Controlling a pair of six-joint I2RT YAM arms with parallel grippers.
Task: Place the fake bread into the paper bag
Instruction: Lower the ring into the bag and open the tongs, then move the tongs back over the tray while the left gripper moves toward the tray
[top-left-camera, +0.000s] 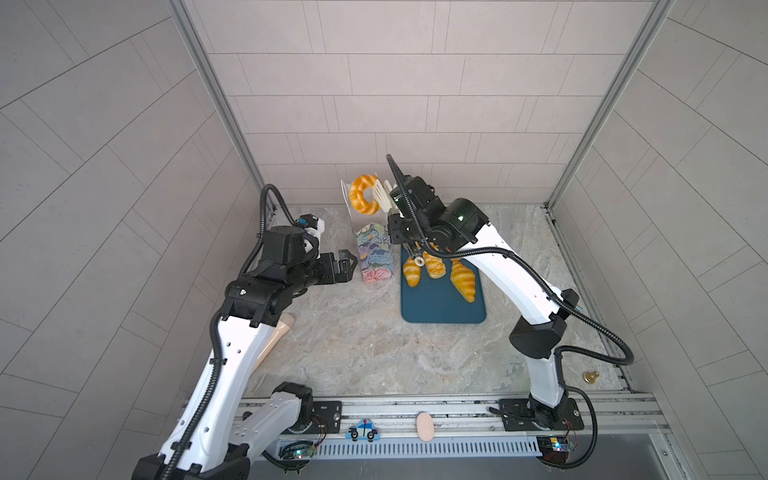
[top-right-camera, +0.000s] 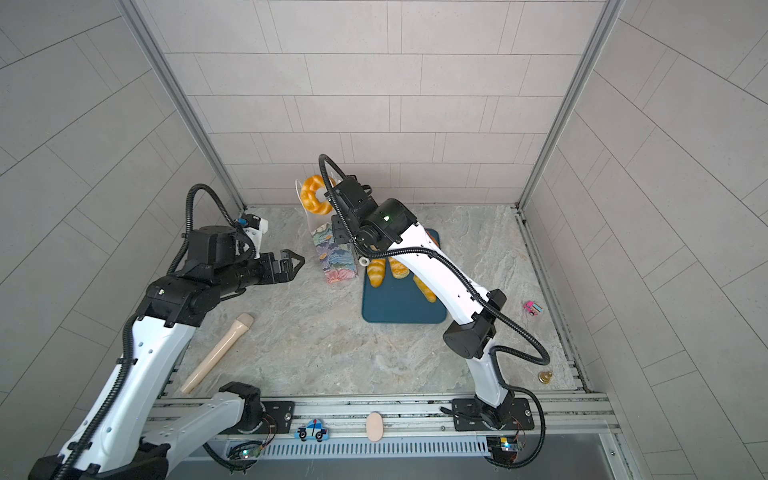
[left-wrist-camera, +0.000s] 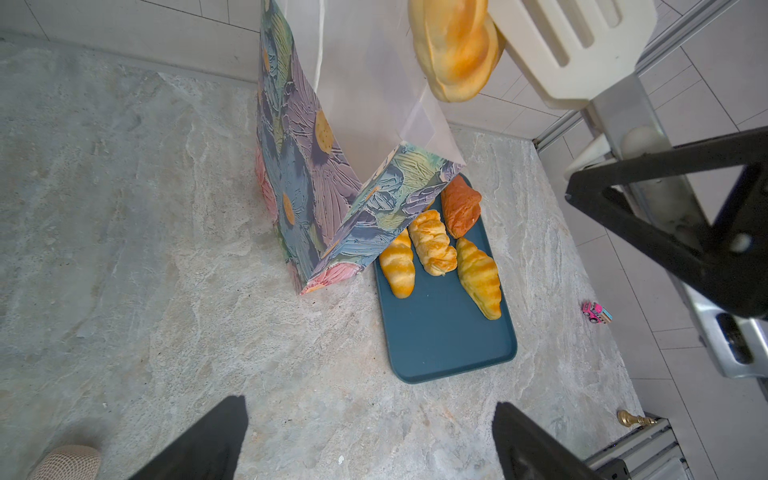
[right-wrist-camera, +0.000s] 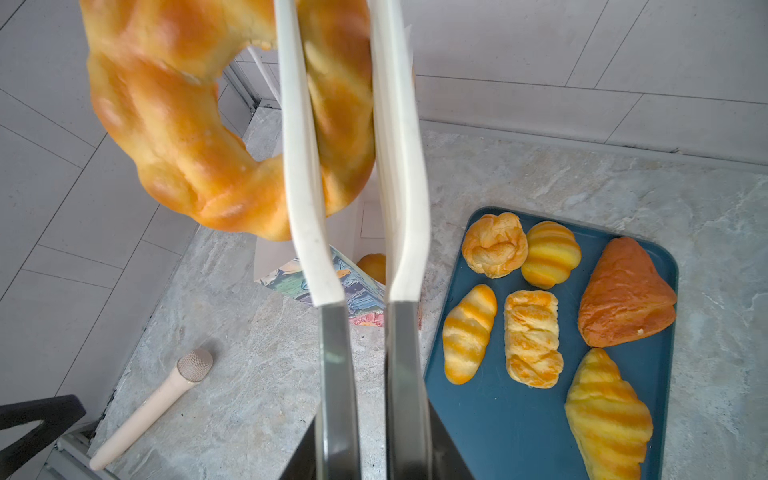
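Note:
My right gripper is shut on the metal handles of a pair of tongs. The tongs' cream tips pinch a golden braided ring of fake bread, held high at the open mouth of the flower-print paper bag. A small roll shows inside the bag. Several more pastries, one of them a darker orange-brown triangle, lie on a blue tray just right of the bag. My left gripper hangs open and empty left of the bag.
A beige toy microphone lies at the front left of the marble tabletop. A pink toy car and a small brass piece sit near the right edge. Tiled walls close in the back and sides.

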